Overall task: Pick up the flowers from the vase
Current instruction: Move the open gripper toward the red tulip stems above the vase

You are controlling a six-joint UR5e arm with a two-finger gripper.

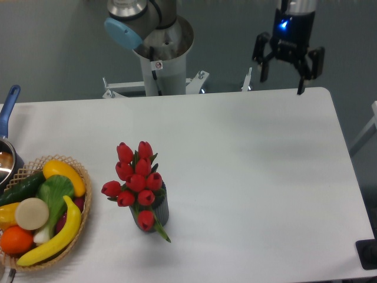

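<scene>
My gripper [284, 76] hangs over the far edge of the white table [247, 177], toward its right corner, and both fingers [263, 66] point down with a wide gap between them, so I've got it spread open and there's nothing between the tips. A blue light glows on the wrist just above the fingers. The flowers [135, 181] are well apart from me, down on the left half of the table: a tight bunch of red tulip buds with green stems and a leaf poking out low on the right side, standing upright in the vase [158, 211]. That vase is dark grey and ribbed, and only its lower body shows beneath the buds (one bud droops right across its front). Just to the left of it, at the table's left edge, sits a woven basket [86, 203] holding a banana [58, 234], an orange [15, 239], a cucumber [21, 188] and some leafy green stuff, not touching the vase. Beyond the basket, at the very edge of the view, I can see part of a pot [7, 160] with a blue handle. My arm's base column [162, 62] stands behind the table's far edge, left of centre.
</scene>
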